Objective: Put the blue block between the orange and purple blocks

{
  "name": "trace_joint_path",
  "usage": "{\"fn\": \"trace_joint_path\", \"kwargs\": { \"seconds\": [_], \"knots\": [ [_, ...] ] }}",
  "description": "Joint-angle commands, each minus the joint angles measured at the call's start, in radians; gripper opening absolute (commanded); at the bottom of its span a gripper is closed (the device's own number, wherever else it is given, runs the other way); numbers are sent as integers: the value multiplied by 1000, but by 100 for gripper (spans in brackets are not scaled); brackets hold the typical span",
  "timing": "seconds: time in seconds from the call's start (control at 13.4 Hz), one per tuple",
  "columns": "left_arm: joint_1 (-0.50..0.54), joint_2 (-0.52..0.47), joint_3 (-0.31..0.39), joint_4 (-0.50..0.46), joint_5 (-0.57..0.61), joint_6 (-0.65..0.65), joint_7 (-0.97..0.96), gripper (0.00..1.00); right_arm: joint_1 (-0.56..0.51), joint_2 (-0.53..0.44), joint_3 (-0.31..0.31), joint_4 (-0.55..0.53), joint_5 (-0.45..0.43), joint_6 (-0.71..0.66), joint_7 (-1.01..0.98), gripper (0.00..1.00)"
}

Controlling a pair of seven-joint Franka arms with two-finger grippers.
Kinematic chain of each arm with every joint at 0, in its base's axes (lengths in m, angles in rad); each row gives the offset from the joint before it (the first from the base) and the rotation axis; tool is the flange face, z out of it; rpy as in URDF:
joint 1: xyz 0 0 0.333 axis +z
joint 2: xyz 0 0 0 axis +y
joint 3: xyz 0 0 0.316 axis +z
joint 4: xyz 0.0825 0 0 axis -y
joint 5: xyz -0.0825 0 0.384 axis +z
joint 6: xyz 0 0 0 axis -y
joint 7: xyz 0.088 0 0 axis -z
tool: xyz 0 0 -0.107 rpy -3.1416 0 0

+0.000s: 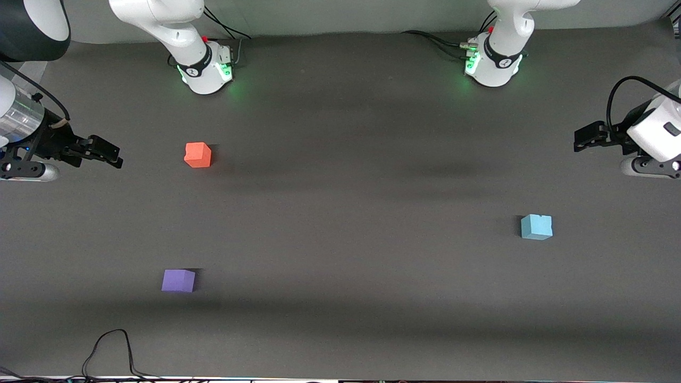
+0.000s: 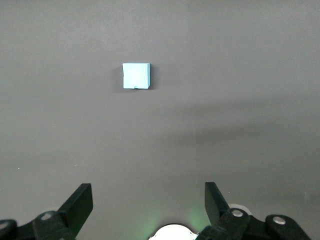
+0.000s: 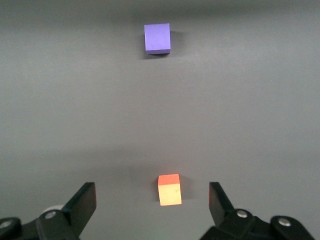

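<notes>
The light blue block (image 1: 536, 227) sits on the dark table toward the left arm's end; it also shows in the left wrist view (image 2: 136, 76). The orange block (image 1: 198, 155) and the purple block (image 1: 178, 280) sit toward the right arm's end, well apart, with the purple one nearer the front camera. Both show in the right wrist view, orange (image 3: 169, 189) and purple (image 3: 157, 38). My left gripper (image 1: 585, 137) (image 2: 149, 200) is open and empty, up at the left arm's end. My right gripper (image 1: 106, 153) (image 3: 152, 200) is open and empty, up beside the orange block.
The two arm bases (image 1: 205, 69) (image 1: 492, 64) stand at the table's back edge with cables. A black cable (image 1: 111, 346) loops onto the table at the front edge, near the right arm's end. The dark mat (image 1: 346, 213) spreads between the blocks.
</notes>
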Motion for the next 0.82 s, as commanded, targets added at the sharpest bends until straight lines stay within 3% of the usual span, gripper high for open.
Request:
{"fn": "trace_joint_path", "kwargs": {
  "seconds": [0.0,0.74],
  "knots": [
    [2,-2,3,20,-11,-22,0,100,-2,4,-2,11,-2,2,-19,100],
    [0,10,5,29,10,0,1,100,-3,4,-5,10,7,2,-19,100]
  ]
}}
